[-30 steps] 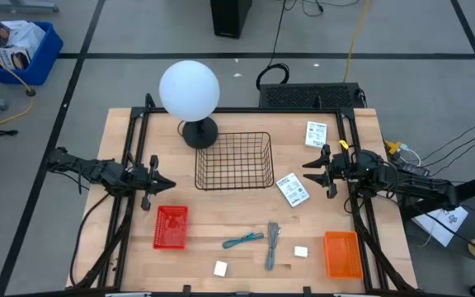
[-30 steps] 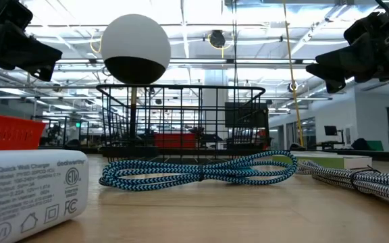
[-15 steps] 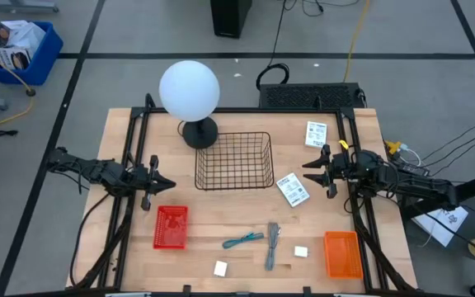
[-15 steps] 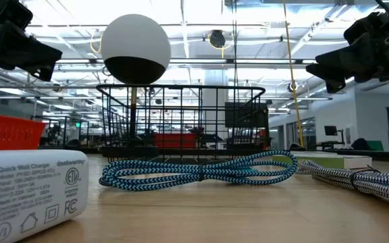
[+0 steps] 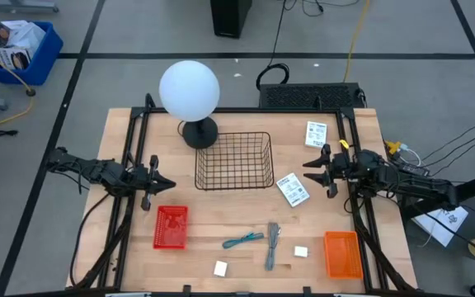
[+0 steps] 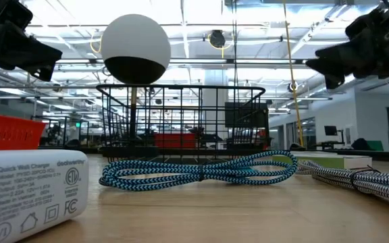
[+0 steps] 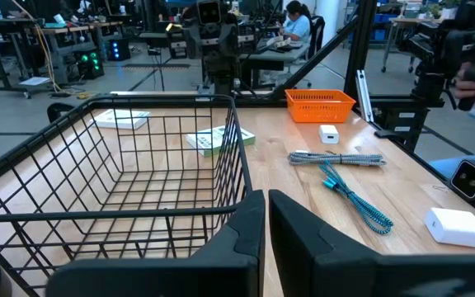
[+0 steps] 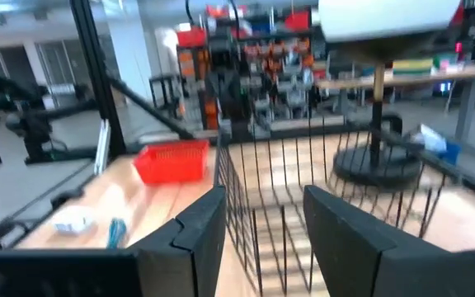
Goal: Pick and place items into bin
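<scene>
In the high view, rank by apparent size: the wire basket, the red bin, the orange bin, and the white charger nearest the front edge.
Largest to smallest in the high view:
1. wire basket
2. and 3. red bin and orange bin: these look about alike, so I would not rank one over the other.
4. white charger, clearly the smallest.

A white globe lamp [image 5: 189, 90] stands at the table's [image 5: 361, 124] back edge (dark base), with a blue crate [image 5: 19, 51] on the floor nearby.
</scene>
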Controlling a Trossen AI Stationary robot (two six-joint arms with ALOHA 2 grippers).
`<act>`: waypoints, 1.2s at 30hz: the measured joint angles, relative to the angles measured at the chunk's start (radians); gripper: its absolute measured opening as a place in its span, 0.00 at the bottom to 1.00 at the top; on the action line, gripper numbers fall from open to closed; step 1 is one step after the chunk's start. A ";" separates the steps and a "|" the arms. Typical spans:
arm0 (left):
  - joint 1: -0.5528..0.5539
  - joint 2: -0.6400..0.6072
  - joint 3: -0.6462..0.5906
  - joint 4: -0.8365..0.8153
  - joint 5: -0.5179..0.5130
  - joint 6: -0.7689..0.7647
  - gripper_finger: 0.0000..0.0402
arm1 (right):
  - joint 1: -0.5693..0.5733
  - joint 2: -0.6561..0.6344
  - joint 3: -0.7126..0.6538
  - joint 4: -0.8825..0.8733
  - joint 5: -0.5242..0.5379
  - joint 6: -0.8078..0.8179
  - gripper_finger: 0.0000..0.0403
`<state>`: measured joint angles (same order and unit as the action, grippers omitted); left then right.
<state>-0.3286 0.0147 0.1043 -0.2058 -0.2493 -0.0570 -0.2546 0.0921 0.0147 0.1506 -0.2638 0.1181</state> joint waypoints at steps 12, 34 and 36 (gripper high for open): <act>0.000 0.000 0.000 0.000 0.000 0.000 0.06 | 0.001 0.004 0.000 0.204 0.022 0.375 0.39; 0.000 0.005 0.000 0.407 -0.041 -0.068 0.06 | 0.363 0.304 0.030 0.475 0.167 0.290 0.39; 0.000 0.005 0.000 0.511 -0.034 -0.097 0.06 | 0.453 0.376 0.056 0.471 0.228 0.243 0.39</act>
<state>-0.3289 0.0196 0.1043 0.3053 -0.2829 -0.1545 0.1982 0.4681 0.0709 0.6214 -0.0361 0.3613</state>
